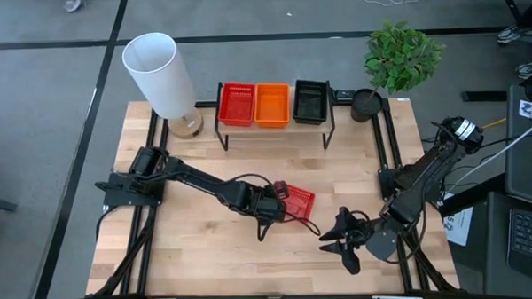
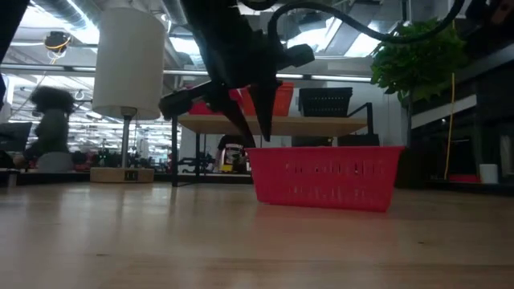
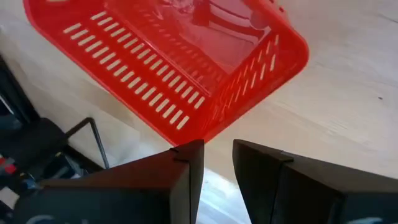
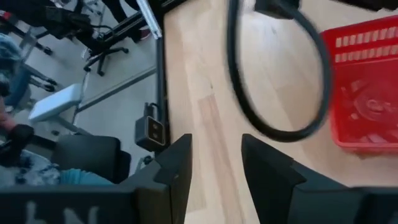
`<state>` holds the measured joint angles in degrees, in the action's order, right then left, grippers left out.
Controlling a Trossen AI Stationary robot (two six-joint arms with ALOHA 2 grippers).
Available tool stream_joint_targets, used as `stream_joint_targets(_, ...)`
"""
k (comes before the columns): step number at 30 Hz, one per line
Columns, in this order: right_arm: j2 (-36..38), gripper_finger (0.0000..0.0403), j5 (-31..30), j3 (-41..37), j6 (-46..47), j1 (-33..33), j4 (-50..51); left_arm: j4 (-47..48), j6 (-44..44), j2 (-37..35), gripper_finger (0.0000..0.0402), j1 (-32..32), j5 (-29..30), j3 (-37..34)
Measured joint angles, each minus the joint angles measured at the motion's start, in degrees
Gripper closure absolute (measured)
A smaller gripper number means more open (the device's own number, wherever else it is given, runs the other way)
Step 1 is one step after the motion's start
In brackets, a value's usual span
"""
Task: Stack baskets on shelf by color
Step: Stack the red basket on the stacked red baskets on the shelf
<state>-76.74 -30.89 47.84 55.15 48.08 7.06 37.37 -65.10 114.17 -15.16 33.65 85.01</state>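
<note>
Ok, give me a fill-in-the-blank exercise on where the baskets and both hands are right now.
1. The shelf holds ___ baskets.
2. On it, the orange basket sits between the red one and the ___ one.
3. The basket lying on the table is ___.
4. The ___ hand waits at the table's near right corner.

Missing words: three; black; red; right

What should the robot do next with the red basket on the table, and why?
Probably ease the left pincer forward and close on the red basket rim. Its fingers stand slightly apart just short of the basket's corner, holding nothing, and the basket sits on the table, not on the shelf.
</note>
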Motion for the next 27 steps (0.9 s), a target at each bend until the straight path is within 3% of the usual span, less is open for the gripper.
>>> stream_joint_targets(17, 0.0, 0.0265, -1.2, 0.0, 1.6, 1.8, 1.1, -1.4, -9.1, 1.4, 0.0323, 0.0, -1.7, 0.0)
stream_joint_targets(27, 0.0, 0.0265, -1.2, 0.0, 1.8, 1.8, 1.1, -3.8, -9.0, 1.9, 0.0323, 0.0, -8.2, 0.0)
